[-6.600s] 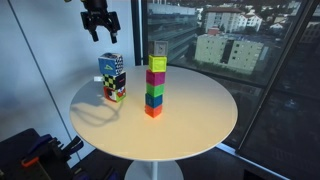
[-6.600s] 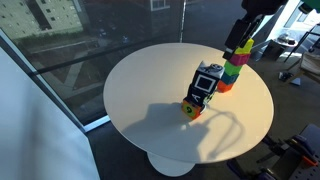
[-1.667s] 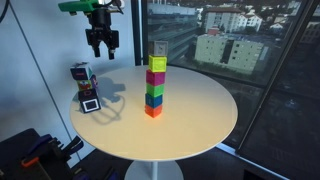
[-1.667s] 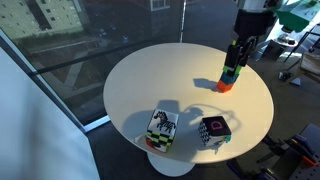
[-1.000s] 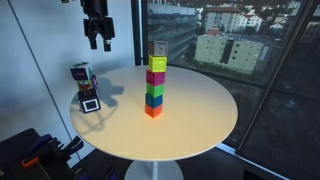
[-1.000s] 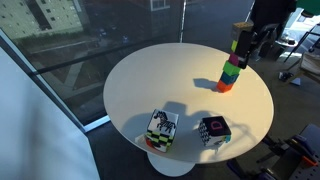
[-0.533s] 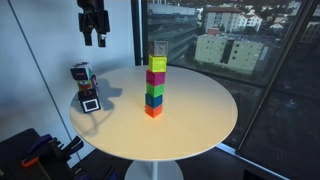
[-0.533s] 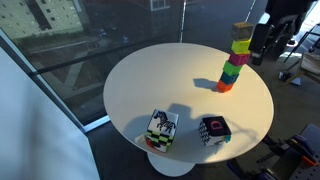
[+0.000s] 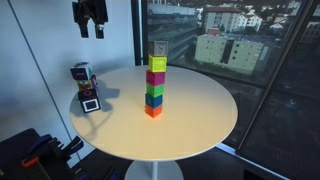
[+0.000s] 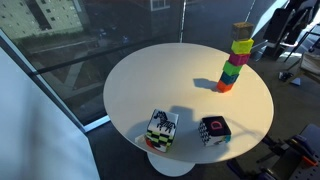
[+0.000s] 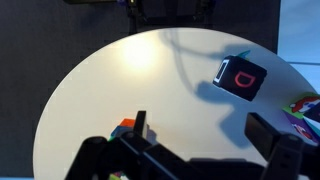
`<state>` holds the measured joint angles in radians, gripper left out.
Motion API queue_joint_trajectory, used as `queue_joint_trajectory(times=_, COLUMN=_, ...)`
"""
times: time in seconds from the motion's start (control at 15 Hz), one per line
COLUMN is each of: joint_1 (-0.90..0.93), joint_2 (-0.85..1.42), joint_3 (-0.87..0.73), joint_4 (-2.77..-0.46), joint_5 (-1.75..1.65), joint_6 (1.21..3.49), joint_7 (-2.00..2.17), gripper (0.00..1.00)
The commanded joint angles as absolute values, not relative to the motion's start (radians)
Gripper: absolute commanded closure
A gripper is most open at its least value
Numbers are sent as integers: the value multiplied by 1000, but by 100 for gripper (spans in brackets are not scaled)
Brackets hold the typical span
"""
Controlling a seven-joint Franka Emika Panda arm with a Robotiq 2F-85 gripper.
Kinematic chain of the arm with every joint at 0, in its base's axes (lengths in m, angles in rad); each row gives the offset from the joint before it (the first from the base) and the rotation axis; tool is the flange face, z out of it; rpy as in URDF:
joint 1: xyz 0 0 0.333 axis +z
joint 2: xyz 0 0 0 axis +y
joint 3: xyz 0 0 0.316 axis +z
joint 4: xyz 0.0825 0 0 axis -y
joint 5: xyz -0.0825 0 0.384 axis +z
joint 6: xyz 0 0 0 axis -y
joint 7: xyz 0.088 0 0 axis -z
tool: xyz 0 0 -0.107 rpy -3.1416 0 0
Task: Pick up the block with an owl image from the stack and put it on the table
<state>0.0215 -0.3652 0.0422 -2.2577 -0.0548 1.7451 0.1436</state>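
The stack (image 9: 82,76) of picture cubes stands at the table's (image 9: 190,120) edge; in an exterior view (image 10: 162,128) its top face is black-and-white. A single dark cube (image 9: 91,103) with a pink-red figure lies on the table beside it, apart from it, and also shows in an exterior view (image 10: 213,131) and in the wrist view (image 11: 241,77). Its picture is a letter D. My gripper (image 9: 90,18) hangs high above the table's edge, open and empty. In the wrist view the gripper (image 11: 203,130) has its fingers spread over bare table.
A taller tower of plain bright cubes (image 9: 155,80) stands near the table's middle and also shows in an exterior view (image 10: 233,60). Glass walls partly surround the round table. Dark equipment (image 9: 35,150) sits on the floor below the table's edge.
The gripper has risen and moved away from the table. The blocks have not moved in the last seconds; earlier the stack was taller and stood farther in.
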Motion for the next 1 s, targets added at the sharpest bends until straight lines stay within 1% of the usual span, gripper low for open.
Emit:
queue_joint_trajectory(times=0.0, joint_1=15, joint_2=-429, joint_3=30, joint_4=-2285, joint_5=-59, joint_6=1741, joint_7=97, gripper=0)
queue_joint_trajectory(times=0.33, joint_1=15, joint_2=-467, joint_3=23, joint_4=-2304, joint_5=-51, joint_6=1755, joint_7=85, gripper=0)
queue_joint_trajectory(times=0.4, joint_1=15, joint_2=-435, joint_3=33, joint_4=-2282, joint_5=-52, joint_6=1743, joint_7=109, gripper=0)
queue_joint_trajectory(times=0.93, joint_1=16, joint_2=-431, joint_3=34, joint_4=-2284, joint_5=-52, joint_6=1743, joint_7=110, gripper=0)
